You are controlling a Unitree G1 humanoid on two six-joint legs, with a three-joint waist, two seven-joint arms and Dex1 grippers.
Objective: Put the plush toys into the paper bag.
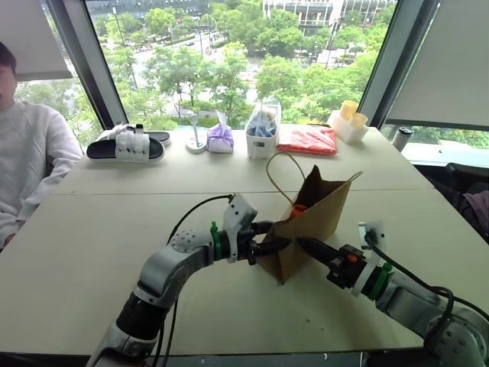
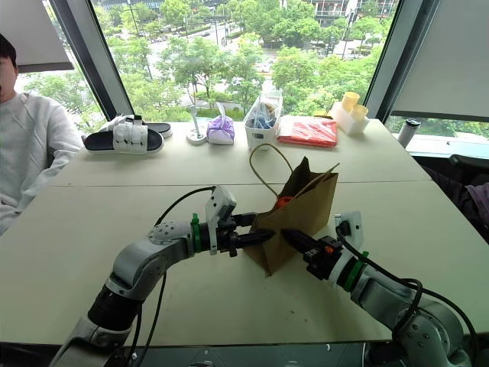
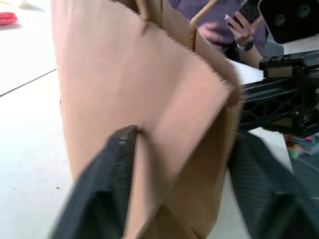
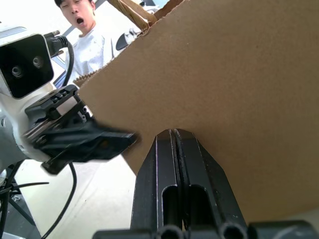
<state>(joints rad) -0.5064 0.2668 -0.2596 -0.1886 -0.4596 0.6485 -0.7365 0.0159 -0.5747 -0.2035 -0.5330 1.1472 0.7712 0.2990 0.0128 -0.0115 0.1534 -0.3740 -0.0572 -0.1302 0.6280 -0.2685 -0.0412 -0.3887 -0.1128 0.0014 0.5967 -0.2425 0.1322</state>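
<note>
Brown kraft paper forms the paper bag (image 1: 309,229), which stands tilted on the tabletop (image 1: 114,229) between my two hands, its twine handle (image 1: 284,172) looping up above the open mouth. An orange plush toy (image 1: 299,209) shows just inside that mouth (partly hidden by the bag wall). My left hand (image 1: 281,245) points across from the left, its fingers (image 3: 107,174) set on either side of a folded edge of the bag; they touch the paper, but I cannot tell whether the grip is firm. My right hand (image 1: 303,245) reaches in from the right with its fingers (image 4: 177,164) pressed together, the tips against the bag's flat side. At the far edge of the tabletop lie a black and white sandal (image 1: 126,145), a purple tied pouch (image 1: 221,138), a white container (image 1: 262,134) and a red packet (image 1: 308,140). A person in a white top (image 1: 27,153) sits at the left.
</note>
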